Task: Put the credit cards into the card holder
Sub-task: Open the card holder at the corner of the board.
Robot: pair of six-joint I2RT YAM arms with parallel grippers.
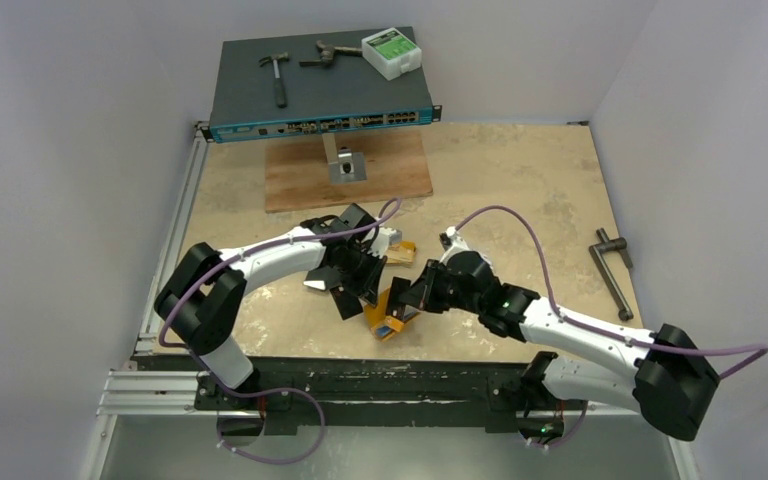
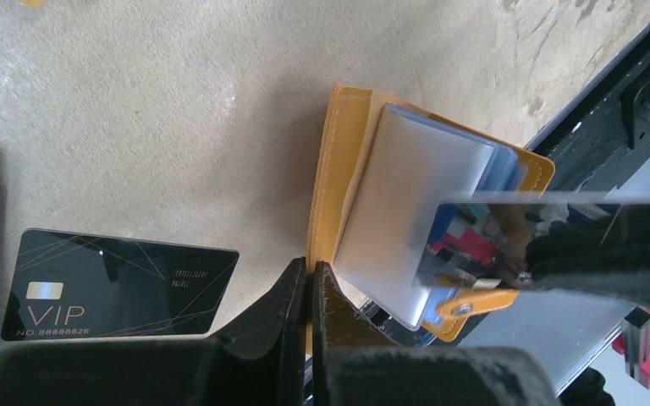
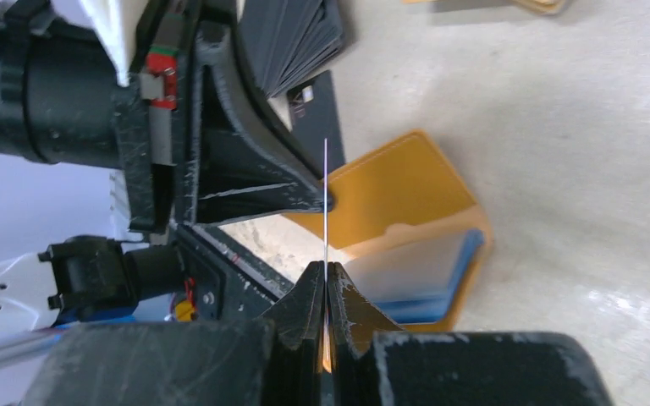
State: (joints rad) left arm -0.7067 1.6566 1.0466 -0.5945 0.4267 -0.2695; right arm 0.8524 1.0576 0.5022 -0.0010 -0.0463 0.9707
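So that its sleeves lie exposed, the left gripper clamps the cover of the open card holder on the table. The right gripper pinches a black card edge-on just above it, apparently aiming for a sleeve.

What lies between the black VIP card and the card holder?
Only bare table, in the left wrist view, from the VIP card to the card holder.

Both arms reach inward, left gripper and right gripper pinched closed, close together.
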